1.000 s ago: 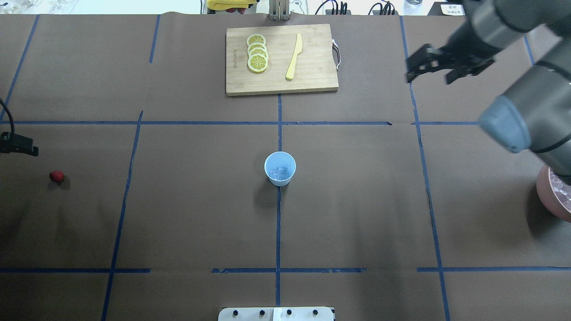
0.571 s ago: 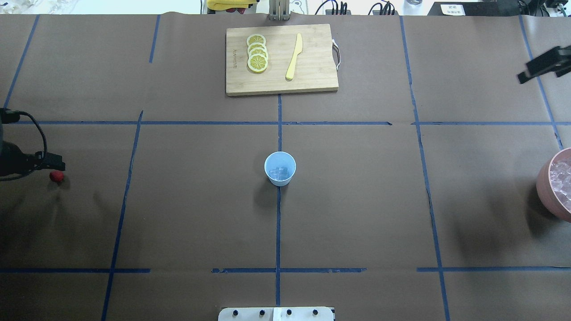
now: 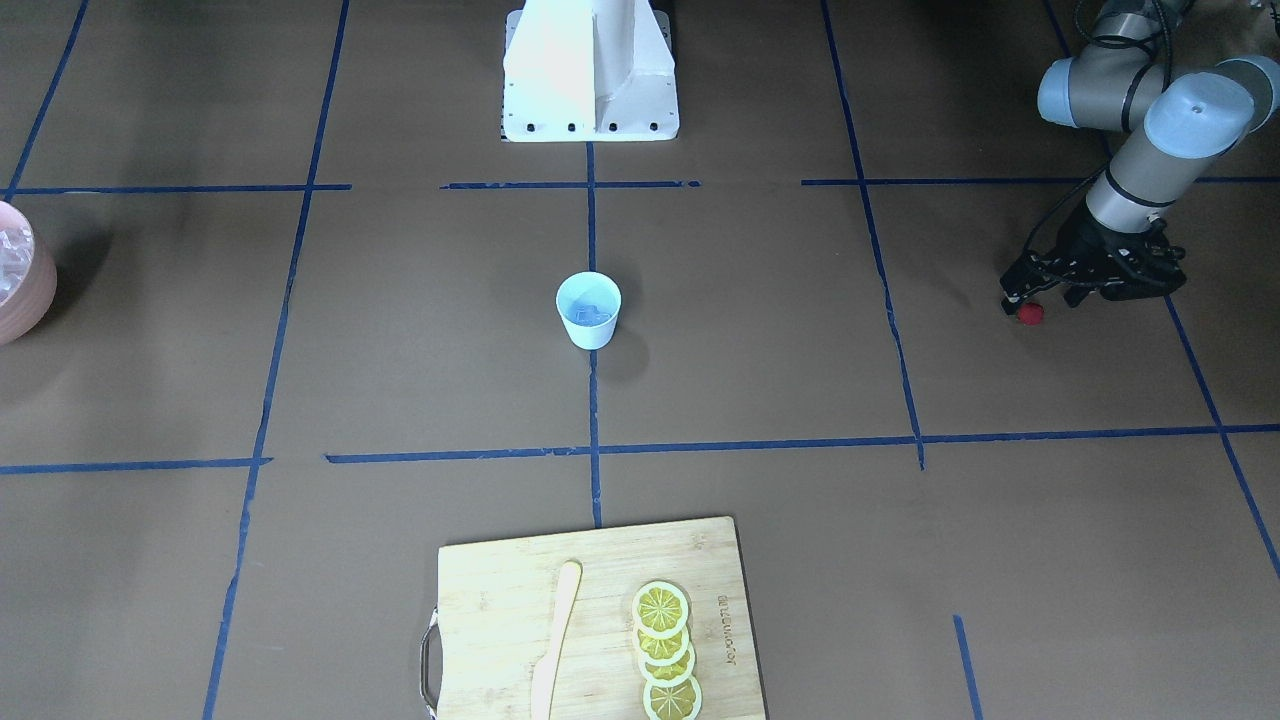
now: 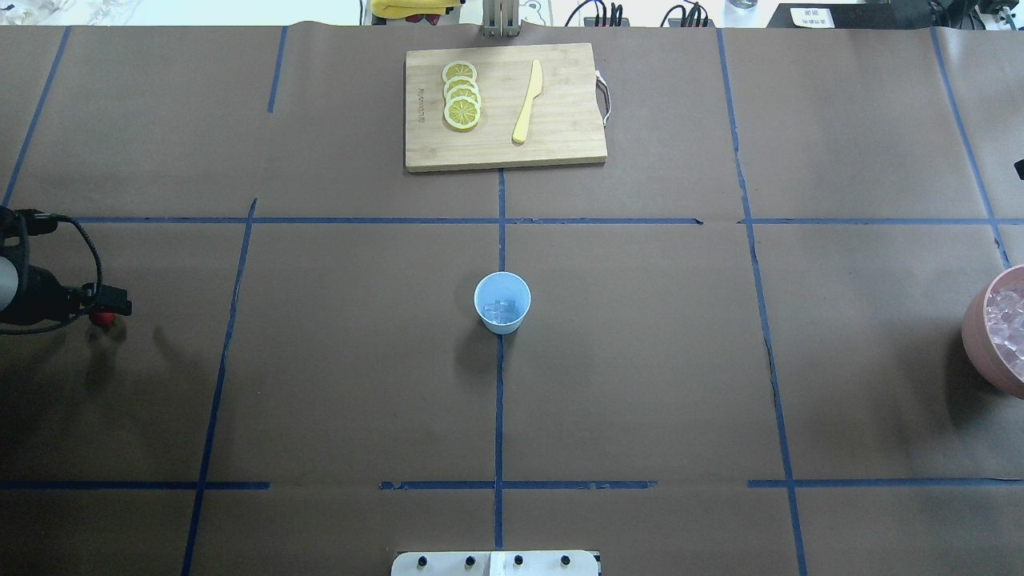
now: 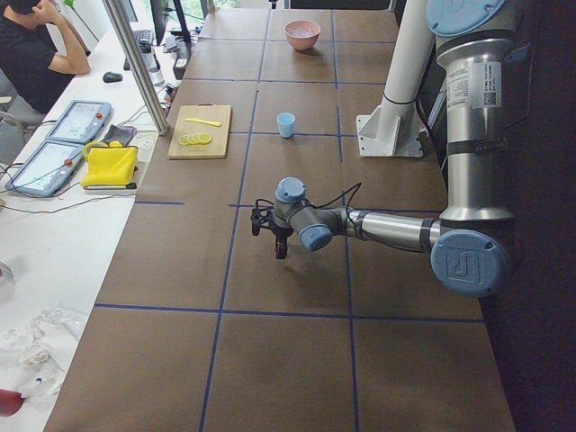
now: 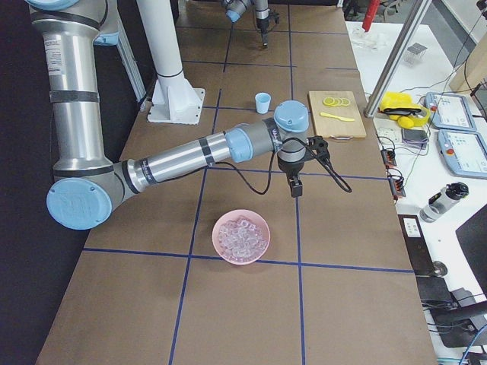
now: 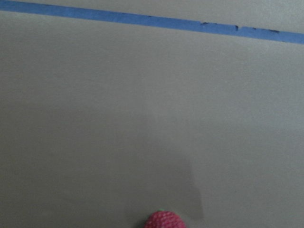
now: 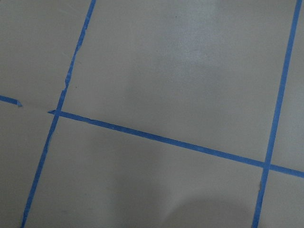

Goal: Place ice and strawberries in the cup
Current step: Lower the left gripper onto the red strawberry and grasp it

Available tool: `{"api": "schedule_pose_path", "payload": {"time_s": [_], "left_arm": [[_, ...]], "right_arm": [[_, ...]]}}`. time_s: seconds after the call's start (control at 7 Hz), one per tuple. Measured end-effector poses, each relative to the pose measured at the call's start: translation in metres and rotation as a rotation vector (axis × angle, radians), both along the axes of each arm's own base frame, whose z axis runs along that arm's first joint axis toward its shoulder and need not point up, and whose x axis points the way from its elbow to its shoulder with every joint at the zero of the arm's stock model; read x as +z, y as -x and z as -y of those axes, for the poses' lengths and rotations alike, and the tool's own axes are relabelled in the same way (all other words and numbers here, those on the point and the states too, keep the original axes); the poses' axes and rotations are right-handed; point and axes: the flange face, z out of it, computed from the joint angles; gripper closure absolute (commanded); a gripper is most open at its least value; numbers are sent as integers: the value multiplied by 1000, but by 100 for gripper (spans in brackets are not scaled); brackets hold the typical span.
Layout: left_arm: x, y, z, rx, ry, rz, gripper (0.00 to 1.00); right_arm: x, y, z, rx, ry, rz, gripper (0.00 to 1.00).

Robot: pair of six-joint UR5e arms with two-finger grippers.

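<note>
Paper, matt and brown, covers the worktop [image 3: 760, 340], ruled into squares by blue tape. From the front, the small pale-blue tapered cup [image 3: 590, 336] stands upright at the middle on a tape line, a few clear glassy cubes of ice [image 3: 588, 313] lying in its bottom. The tiny round red strawberry [image 3: 1030, 313] sits on the paper well apart from the cup, at the tips of the black left gripper [image 3: 1035, 298], whose fingers [image 3: 1018, 284] are spread apart and hold nothing. A smooth round pink bowl [image 3: 30, 300] with more cubes sits at the opposite edge, and a pale bamboo cutting board [image 3: 490, 600] carries four overlapping yellow lemon slices [image 3: 662, 640] and a slim yellow knife [image 3: 555, 640]. From overhead, the berry peeks out beneath the left fingertip. The left side view shows the near arm stretched low with its gripper pointing down; the berry is too small to make out. The right side view has the right gripper [image 6: 295, 187] hanging over bare paper just beyond the heaped bowl; whether its fingers are apart or together cannot be told. The left wrist camera catches the berry's knobbly pink-red top at its lower edge; the right one sees only paper and tape.
</note>
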Motion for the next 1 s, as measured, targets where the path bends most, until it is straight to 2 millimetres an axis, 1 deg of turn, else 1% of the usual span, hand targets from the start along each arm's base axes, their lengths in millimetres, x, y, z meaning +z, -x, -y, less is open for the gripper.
{"api": "schedule_pose_path", "payload": {"time_s": [0.29, 0.71, 0.86, 1.0], "left_arm": [[1, -4, 4, 0, 1, 1, 13], [6, -4, 4, 1, 7, 7, 24], [7, -4, 4, 1, 9, 8, 30], [7, -3, 3, 0, 10, 9, 44]], "right_arm": [[1, -1, -2, 1, 0, -1, 1], [0, -1, -3, 5, 2, 1, 1], [-1, -1, -3, 6, 3, 1, 1], [-2, -1, -3, 7, 2, 2, 1]]}}
